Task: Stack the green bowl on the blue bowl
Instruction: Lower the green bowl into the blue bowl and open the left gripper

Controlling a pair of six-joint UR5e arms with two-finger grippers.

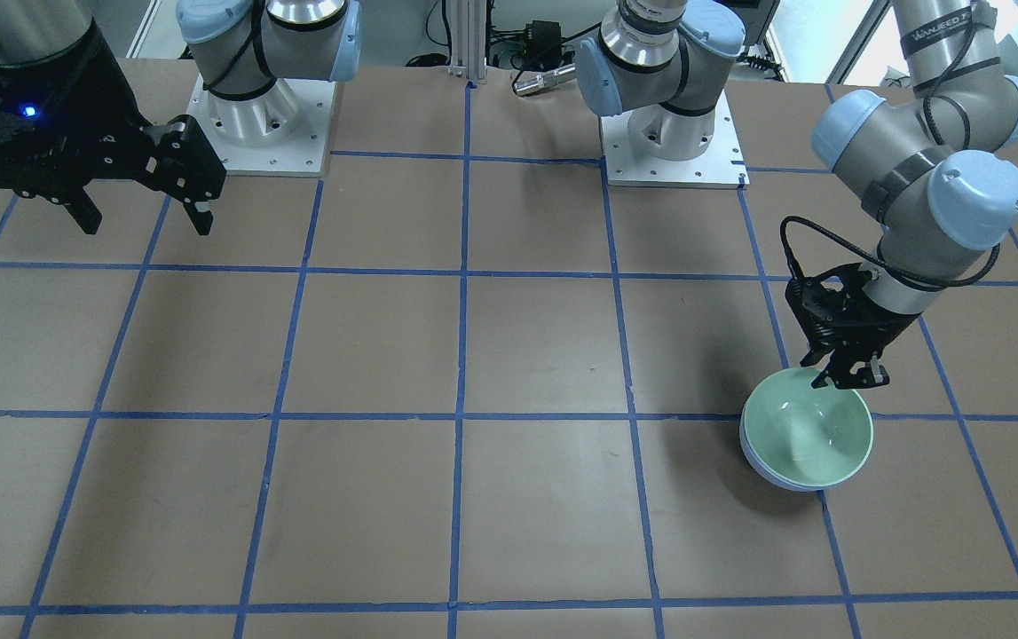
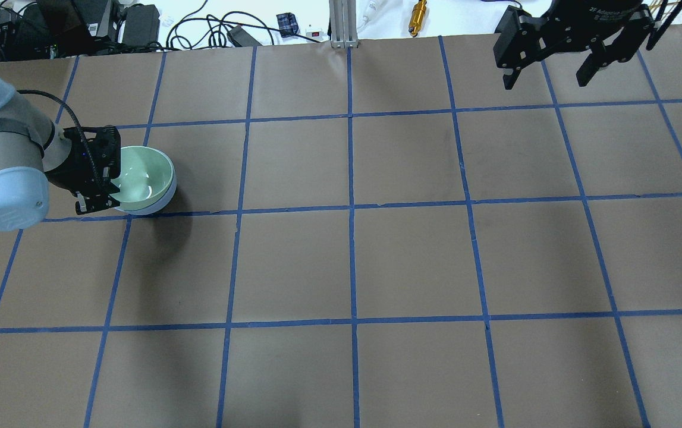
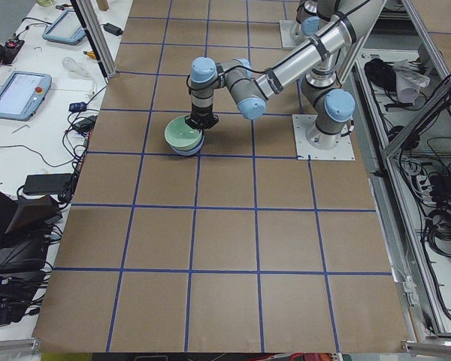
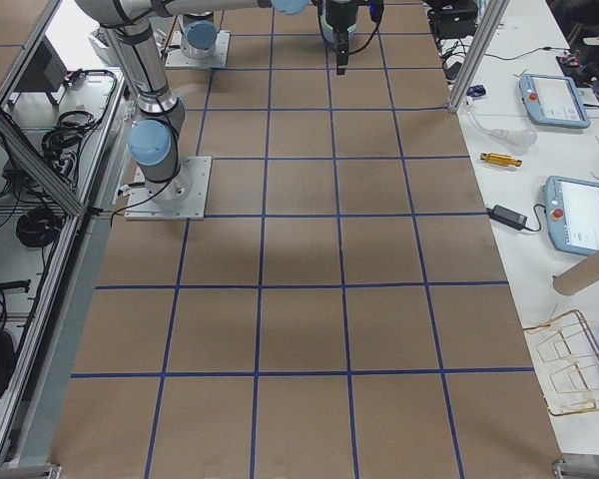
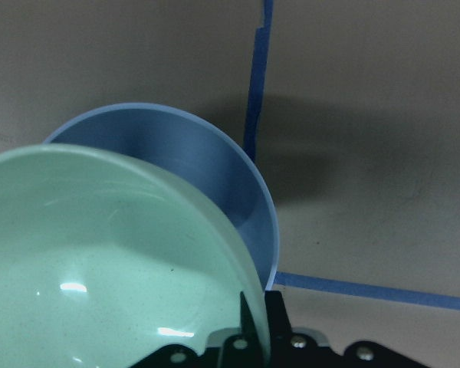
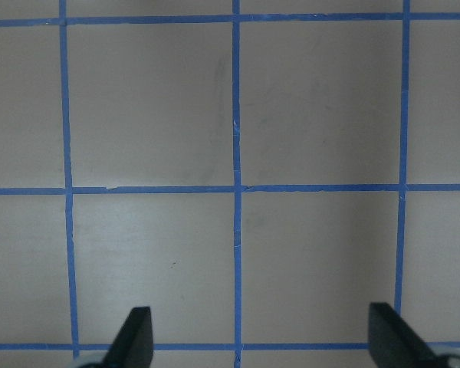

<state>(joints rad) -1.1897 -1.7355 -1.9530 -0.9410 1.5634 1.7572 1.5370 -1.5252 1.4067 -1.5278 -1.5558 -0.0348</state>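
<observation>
The green bowl (image 1: 810,435) (image 2: 141,172) (image 3: 182,134) sits inside the blue bowl (image 1: 770,475) (image 2: 159,205) (image 3: 186,150), slightly tilted. In the left wrist view the green bowl (image 5: 100,268) fills the lower left, with the blue bowl (image 5: 192,161) behind and around it. My left gripper (image 1: 848,377) (image 2: 107,191) is opening at the green bowl's rim on the robot's side, one finger (image 5: 249,330) inside the rim. My right gripper (image 1: 146,220) (image 2: 549,74) (image 6: 261,345) is open and empty, held high over the right side of the table.
The brown table (image 2: 352,261) carries a grid of blue tape lines. The arm bases (image 1: 668,142) stand at its robot edge. Cables and a brass part (image 2: 418,10) lie beyond its far edge. Tablets (image 4: 579,210) lie on a side bench.
</observation>
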